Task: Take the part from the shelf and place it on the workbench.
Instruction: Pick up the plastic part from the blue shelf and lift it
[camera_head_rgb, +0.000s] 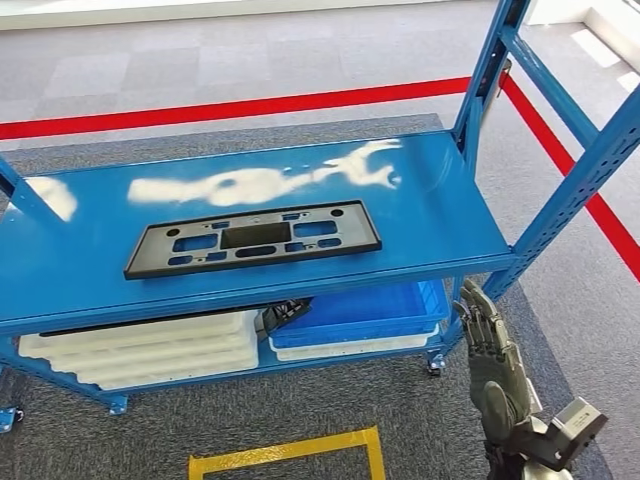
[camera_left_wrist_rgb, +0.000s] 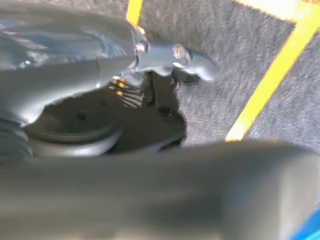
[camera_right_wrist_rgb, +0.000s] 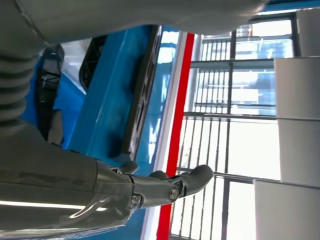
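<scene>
Nearest the head camera, the right hand (camera_head_rgb: 494, 365) is raised beside the shelf's right end, below the top board, fingers straight and apart, nothing held; in its wrist view the hand (camera_right_wrist_rgb: 113, 190) is seen with fingers extended toward the blue board's edge. Of the left hand (camera_left_wrist_rgb: 113, 65), a thumb and dark fingers are seen over grey carpet with yellow tape (camera_left_wrist_rgb: 271, 75), but the picture is too blurred for the finger state to be told.

Untouched on the top board of the blue shelf (camera_head_rgb: 453, 215) lies the part (camera_head_rgb: 253, 240), a long flat black panel with cut-out slots, roughly midway along the board and near its front edge, well apart from the right hand.

Reaching is judged to be the step in hand. It would be done well if the raised hand were lifted over the board's front edge, brought inward to the panel's near end, and the fingers slid under its thin rim, since a flat panel is hard to pinch from above; a two-handed lift at both ends would likely keep it level.

On the lower board, white trays (camera_head_rgb: 151, 355) are stacked at the left and a blue bin (camera_head_rgb: 362, 315) rests on a white tray at the right; a dark object (camera_head_rgb: 283, 315) lies between them, its nature unclear. Contents of the bin cannot be made out
</scene>
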